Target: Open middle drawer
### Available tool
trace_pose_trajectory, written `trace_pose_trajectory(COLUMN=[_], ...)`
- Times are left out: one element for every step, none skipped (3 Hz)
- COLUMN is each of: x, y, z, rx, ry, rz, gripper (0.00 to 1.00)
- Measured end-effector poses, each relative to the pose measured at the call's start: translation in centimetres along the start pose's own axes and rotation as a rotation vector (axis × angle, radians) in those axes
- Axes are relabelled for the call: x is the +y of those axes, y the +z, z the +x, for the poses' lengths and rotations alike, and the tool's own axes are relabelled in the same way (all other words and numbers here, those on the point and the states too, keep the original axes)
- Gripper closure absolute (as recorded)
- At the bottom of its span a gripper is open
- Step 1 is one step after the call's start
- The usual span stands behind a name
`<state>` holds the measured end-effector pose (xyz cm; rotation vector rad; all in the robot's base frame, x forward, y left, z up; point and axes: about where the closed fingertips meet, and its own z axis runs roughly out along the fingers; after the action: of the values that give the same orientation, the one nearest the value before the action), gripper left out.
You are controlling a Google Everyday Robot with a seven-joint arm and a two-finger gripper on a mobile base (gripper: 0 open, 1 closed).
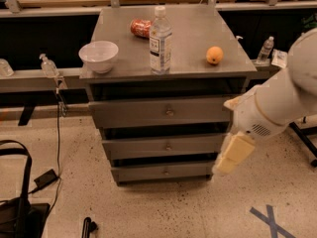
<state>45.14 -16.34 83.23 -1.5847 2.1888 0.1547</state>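
Observation:
The grey cabinet (168,78) has three drawers. The middle drawer (148,148) is wide and shallow with a small round knob (168,147) at its centre, and its front sits level with the other two. My gripper (232,155), cream-coloured on a white arm (277,103), hangs in front of the cabinet's right edge. It is level with the middle drawer and to the right of the knob, not touching it.
A white bowl (99,55), a water bottle (160,41), a red can (141,28) and an orange (214,55) stand on the cabinet top. The top drawer (129,114) and bottom drawer (143,172) are shut. A black bag (15,207) and cable lie on the floor at left. Blue tape (270,219) marks the floor at right.

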Motion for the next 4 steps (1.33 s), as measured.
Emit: trace_pose_trajectory(x=[-1.6, -1.7, -1.9, 0.2], y=[2.4, 2.3, 3.7, 13.8], z=[-0.8, -0.8, -0.3, 4.6], rx=[-0.053, -0.054, -0.047, -0.065], ry=[0.01, 0.009, 0.004, -0.025], rz=[0.042, 0.046, 0.071, 0.057], gripper=[0.0, 0.0, 0.0, 0.0])
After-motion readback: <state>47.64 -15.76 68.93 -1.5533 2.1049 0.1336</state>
